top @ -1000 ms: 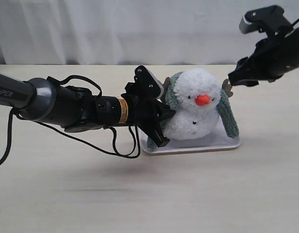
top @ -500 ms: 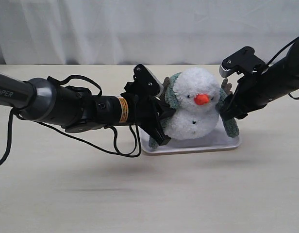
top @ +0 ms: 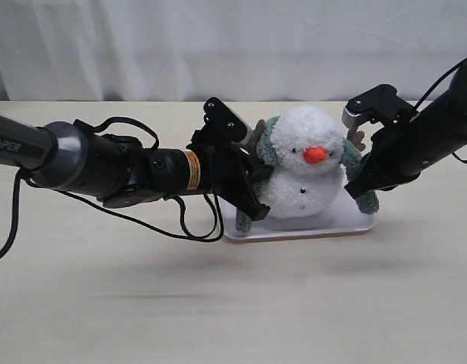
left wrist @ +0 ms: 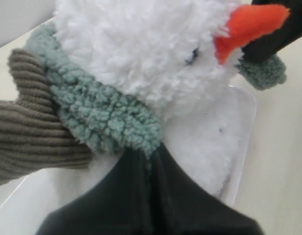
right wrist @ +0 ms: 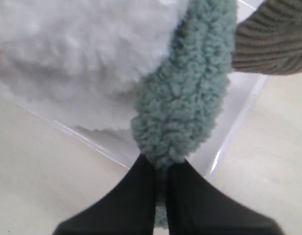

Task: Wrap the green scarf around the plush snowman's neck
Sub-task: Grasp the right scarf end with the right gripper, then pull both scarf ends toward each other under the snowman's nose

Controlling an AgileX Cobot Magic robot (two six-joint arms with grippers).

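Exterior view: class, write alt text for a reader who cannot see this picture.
A white plush snowman sits on a shallow tray on a pale table, with a green scarf draped behind its head. The left gripper and right gripper each pinch one hanging scarf end beside its body.

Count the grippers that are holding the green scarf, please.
2. The left gripper is shut on the green scarf at one side of the plush snowman; the right gripper is shut on it at the other side.
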